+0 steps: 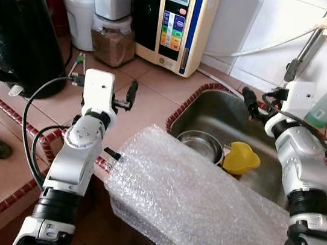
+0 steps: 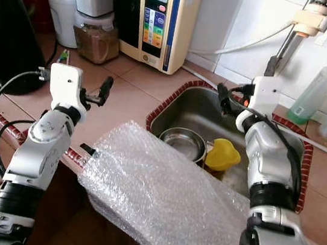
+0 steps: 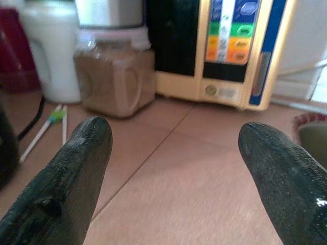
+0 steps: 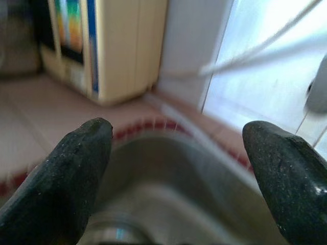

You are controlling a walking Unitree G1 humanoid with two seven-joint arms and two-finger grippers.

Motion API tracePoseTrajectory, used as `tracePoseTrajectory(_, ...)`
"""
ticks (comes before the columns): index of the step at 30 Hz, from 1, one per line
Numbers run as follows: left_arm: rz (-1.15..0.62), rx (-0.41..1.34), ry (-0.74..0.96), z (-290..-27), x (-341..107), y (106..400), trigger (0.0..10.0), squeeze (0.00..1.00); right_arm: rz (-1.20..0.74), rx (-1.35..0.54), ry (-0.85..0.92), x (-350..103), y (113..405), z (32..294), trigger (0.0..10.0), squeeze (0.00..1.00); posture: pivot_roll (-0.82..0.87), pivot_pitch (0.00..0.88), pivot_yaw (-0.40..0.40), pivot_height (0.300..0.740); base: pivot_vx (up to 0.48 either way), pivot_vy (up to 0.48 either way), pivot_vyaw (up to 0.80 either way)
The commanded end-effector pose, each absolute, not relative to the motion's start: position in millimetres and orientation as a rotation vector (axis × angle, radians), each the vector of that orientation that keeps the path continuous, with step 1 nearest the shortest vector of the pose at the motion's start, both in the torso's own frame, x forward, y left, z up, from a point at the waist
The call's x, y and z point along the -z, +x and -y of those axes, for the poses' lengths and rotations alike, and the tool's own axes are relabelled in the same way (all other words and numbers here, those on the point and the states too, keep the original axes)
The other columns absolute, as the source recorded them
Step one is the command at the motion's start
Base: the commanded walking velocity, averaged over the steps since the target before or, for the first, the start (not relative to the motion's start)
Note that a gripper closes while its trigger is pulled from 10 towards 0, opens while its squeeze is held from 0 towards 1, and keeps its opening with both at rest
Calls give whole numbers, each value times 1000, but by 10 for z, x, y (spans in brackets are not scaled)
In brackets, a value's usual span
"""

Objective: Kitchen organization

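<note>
On the terracotta-tiled counter (image 1: pixel 147 105), in the left eye view, we see our left end effector (image 1: pixel 124 100) raised above the bare tiles, its black fingers spread apart and holding nothing; beyond it stand a cream water purifier with coloured buttons (image 1: pixel 176 21), a clear plastic jar of brown powder (image 1: pixel 113 41) and a black electric kettle (image 1: pixel 15 31). A box-like object wrapped in clear bubble wrap (image 1: pixel 195 203) stands at the counter's front edge and across the near side of the stainless steel sink (image 1: pixel 213 114), where a round steel bowl (image 1: pixel 200 145) sits just beside a yellow plastic cup (image 1: pixel 240 158). In the right eye view, our right end effector (image 2: pixel 227 101) hovers over the sink's far rim, below the wall-mounted tap (image 2: pixel 294 37), and a clear bottle with a blue cap (image 2: pixel 315 92) stands near the tiled wall. In the left wrist view, the two fingertips (image 3: pixel 76 168) are wide apart above the tiles, pointing toward the jar and purifier. In the right wrist view, the fingertips (image 4: pixel 76 168) are likewise released and empty, with the sink basin blurred beneath them.
</note>
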State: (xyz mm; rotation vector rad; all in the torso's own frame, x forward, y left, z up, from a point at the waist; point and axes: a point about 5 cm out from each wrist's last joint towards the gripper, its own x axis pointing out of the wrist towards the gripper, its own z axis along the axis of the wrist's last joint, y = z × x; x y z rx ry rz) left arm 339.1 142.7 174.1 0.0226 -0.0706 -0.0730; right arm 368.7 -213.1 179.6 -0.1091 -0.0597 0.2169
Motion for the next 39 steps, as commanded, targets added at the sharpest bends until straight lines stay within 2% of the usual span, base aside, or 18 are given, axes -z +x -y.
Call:
tracePoseTrajectory(1,60,92,27,-1404,-1738,3337,10000,0,79,-246,-133,-1845,3651,2100,10000,1000,-55,8,19,740,0,0,0)
tracePoseTrajectory(3,42,108,49,-1395,-1676,3281,10000,0,101,-267,-143,-1848,3593,2072,10000,1000,-57,4,22,740,0,0,0)
tracePoseTrajectory(5,11,109,-22,-1424,-1598,3223,10000,0,102,-279,-120,-1837,3553,2064,10000,1000,-58,3,23,740,0,0,0)
tracePoseTrajectory(9,-4,89,10,-1441,-1543,3122,10000,0,87,-225,-43,-1799,3474,2134,10000,1000,-51,7,14,740,0,0,0)
tracePoseTrajectory(11,33,142,11,-1408,-1571,3048,10000,0,103,-191,-43,-1773,3405,2179,10000,1000,-41,10,2,740,0,0,0)
tracePoseTrajectory(16,-42,46,-5,-1437,-1513,3015,10000,0,129,-126,-55,-1748,3288,2228,10000,1000,-35,15,-12,740,0,0,0)
tracePoseTrajectory(21,-31,115,-40,-1398,-1533,2966,10000,0,95,-93,-8,-1689,3236,2238,10000,1000,-16,17,-38,740,0,0,0)
tracePoseTrajectory(22,-30,124,-41,-1392,-1542,2957,10000,0,87,-82,2,-1673,3227,2241,10000,969,-9,18,-44,740,0,0,0)
tracePoseTrajectory(23,-22,126,-39,-1392,-1568,2949,10000,0,72,-74,4,-1642,3217,2236,10000,757,-2,17,-47,740,0,0,-788)
tracePoseTrajectory(24,-20,125,-39,-1393,-1576,2949,10000,0,69,-72,7,-1635,3214,2233,10000,757,-2,17,-47,740,0,0,-788)
tracePoseTrajectory(25,-18,131,-43,-1392,-1586,2950,10000,0,68,-67,17,-1629,3211,2227,10000,671,0,18,-38,740,0,0,-800)
tracePoseTrajectory(26,-14,126,-42,-1403,-1600,2960,10000,0,68,-64,22,-1623,3218,2203,10000,506,-3,20,-21,740,0,0,-788)
tracePoseTrajectory(27,-15,119,-41,-1411,-1604,2963,10000,0,68,-64,21,-1622,3220,2192,10000,506,-3,20,-21,740,0,0,-788)
tracePoseTrajectory(28,-36,120,-51,-1417,-1598,2965,10000,0,71,-64,24,-1632,3227,2169,10000,227,-14,24,0,740,0,0,-788)
tracePoseTrajectory(29,-43,126,-63,-1414,-1595,2964,10000,0,73,-63,28,-1638,3230,2162,10000,227,-14,24,0,740,0,0,-788)
tracePoseTrajectory(30,-66,146,-81,-1389,-1564,2951,10000,0,82,-52,39,-1653,3234,2161,10000,86,-16,25,11,740,0,0,-788)
tracePoseTrajectory(33,-98,166,-98,-1354,-1537,2948,10000,0,66,11,134,-1616,3222,2205,10000,75,-26,27,21,740,0,0,-788)
tracePoseTrajectory(39,-114,204,-133,-1273,-1565,2995,10000,0,37,50,157,-1529,3149,2243,10000,75,-40,39,-1,740,0,0,-785)
